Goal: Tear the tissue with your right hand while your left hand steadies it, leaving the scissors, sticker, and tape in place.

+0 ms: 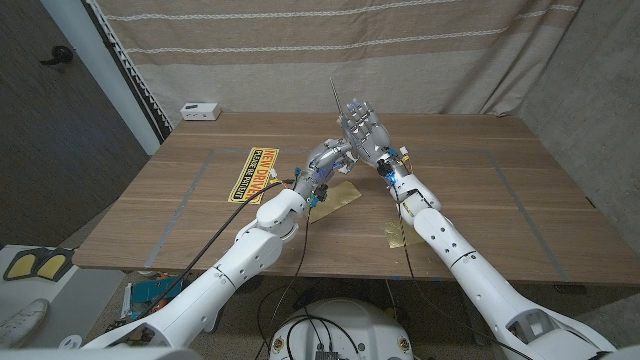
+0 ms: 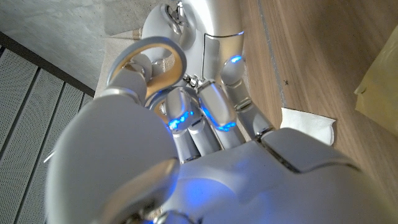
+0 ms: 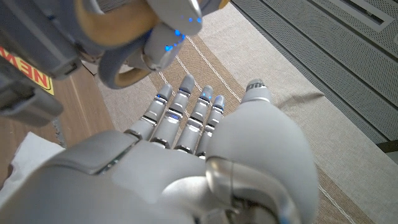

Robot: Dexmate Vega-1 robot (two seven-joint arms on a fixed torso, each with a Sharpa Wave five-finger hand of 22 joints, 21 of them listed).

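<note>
My right hand [image 1: 365,128] is raised above the table's middle, fingers spread and pointing up, holding nothing; its palm fills the right wrist view [image 3: 186,162]. My left hand [image 1: 325,165] reaches in just below it, well above the table, fingers bent forward [image 2: 205,118]. A white tissue [image 2: 308,124] lies on the wood beside the left hand, and its edge shows under the right hand [image 3: 25,155]. A grey scissors handle with a tan inside sits at the left hand's fingertips; whether it is held is unclear. The yellow sticker [image 1: 252,172] lies to the left.
A tan sheet [image 1: 340,192] lies near the left forearm, and a small yellowish item [image 1: 397,232] lies by the right forearm. A white box [image 1: 200,110] stands at the far left edge. A curtain hangs behind the wooden table [image 1: 500,190].
</note>
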